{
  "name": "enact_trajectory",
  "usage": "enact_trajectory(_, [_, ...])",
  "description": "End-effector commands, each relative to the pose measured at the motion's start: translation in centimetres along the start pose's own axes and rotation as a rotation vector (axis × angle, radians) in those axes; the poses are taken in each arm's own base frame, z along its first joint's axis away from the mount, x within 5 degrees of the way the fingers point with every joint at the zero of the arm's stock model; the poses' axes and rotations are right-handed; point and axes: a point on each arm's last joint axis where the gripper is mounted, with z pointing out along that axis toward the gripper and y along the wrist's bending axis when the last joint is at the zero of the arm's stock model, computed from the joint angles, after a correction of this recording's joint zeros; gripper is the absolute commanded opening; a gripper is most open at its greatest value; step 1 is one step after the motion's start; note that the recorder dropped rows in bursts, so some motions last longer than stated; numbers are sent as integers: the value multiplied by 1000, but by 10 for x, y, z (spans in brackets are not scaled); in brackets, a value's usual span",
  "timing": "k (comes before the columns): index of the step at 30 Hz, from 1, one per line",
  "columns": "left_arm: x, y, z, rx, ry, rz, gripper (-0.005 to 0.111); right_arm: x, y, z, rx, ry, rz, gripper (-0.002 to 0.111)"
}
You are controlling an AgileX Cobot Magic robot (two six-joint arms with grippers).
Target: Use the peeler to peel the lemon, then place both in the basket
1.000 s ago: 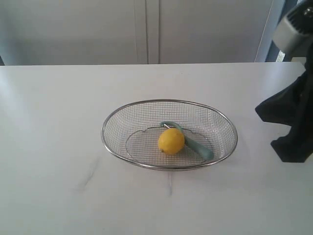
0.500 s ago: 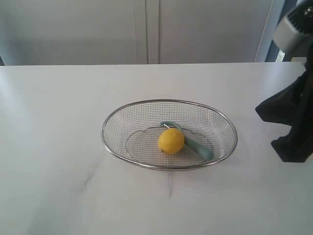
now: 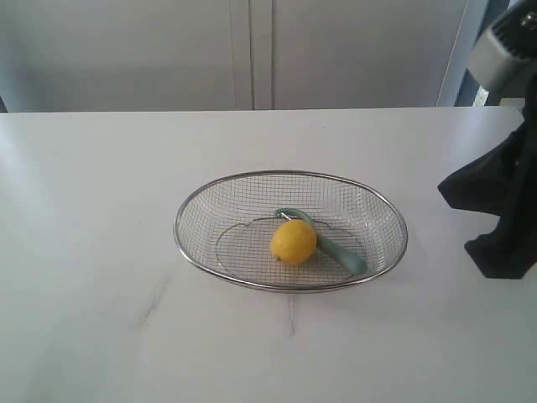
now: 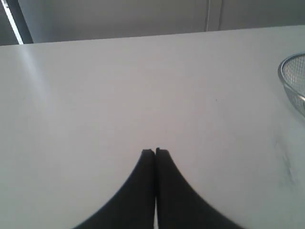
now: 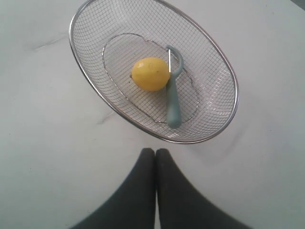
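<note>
The yellow lemon lies inside the wire mesh basket near its middle. The teal peeler rests in the basket too, touching the lemon, its looped head beside the fruit. My right gripper is shut and empty, hovering over bare table just outside the basket's rim. Only the right arm's black body shows at the exterior view's right edge. My left gripper is shut and empty above bare table, well away from the basket, whose rim shows at the frame's edge.
The white table spreads all round the basket. A pale wall with panel seams stands behind the table's far edge.
</note>
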Motion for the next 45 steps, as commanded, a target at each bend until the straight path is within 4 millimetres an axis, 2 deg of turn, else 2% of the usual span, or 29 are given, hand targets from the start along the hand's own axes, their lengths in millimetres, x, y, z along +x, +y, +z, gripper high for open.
enact_trajectory(1, [12, -1, -1, 14, 113, 30, 0, 2, 0, 0, 5, -6, 6, 0])
enact_trajectory(45, [9, 3, -1, -34, 85, 44, 0, 1, 0, 0, 4, -7, 7, 0])
